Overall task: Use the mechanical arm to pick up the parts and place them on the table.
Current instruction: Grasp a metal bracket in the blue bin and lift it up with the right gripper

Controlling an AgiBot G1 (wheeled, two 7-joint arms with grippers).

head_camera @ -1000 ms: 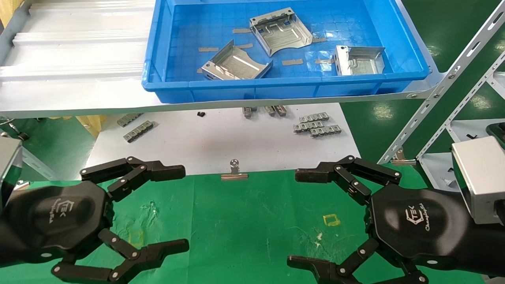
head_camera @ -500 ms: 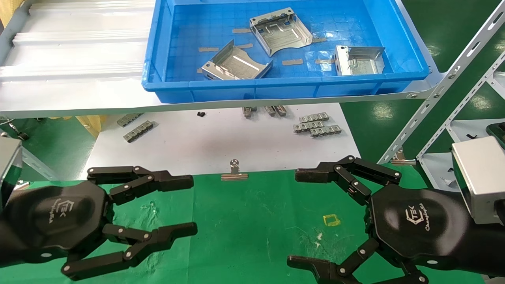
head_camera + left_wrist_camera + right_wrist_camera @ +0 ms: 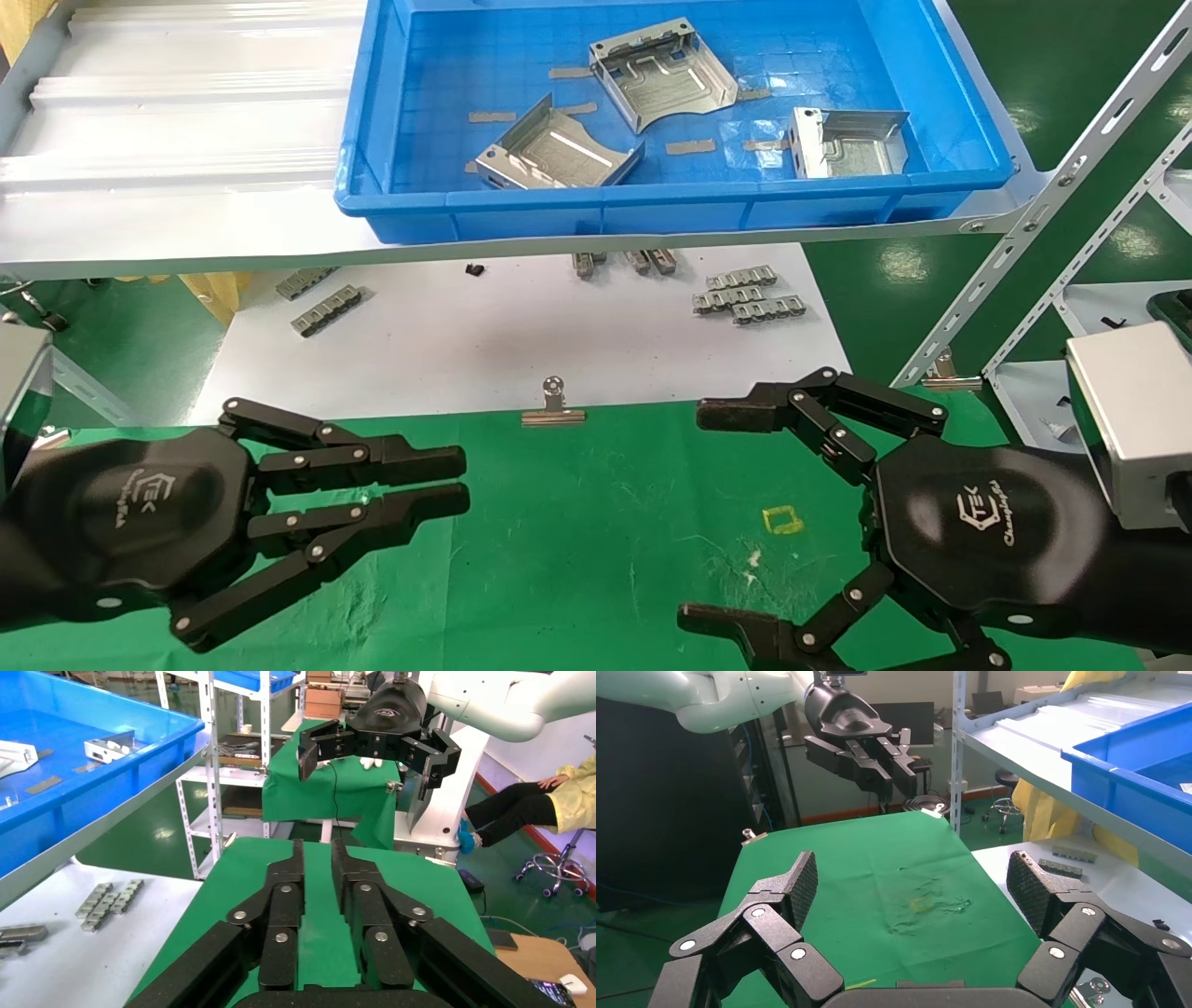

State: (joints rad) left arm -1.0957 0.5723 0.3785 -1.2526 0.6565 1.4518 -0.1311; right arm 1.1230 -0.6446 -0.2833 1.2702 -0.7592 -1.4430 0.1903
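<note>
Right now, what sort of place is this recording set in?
Most likely a factory or lab workstation for parts handling. Stamped metal parts lie in a blue bin on slotted metal shelving, above a table covered in green cloth.

A factory-style workshop or robotics lab. Slotted steel racks (image 3: 1052,196) hold a blue bin (image 3: 652,200) of stamped metal parts (image 3: 661,75), beside a cloth-covered table (image 3: 596,522) on a glossy green floor (image 3: 894,280).

A person (image 3: 555,804) in a yellow smock sits nearby.

Head camera looks down; wrist cameras face each other across the table (image 3: 596,522).
</note>
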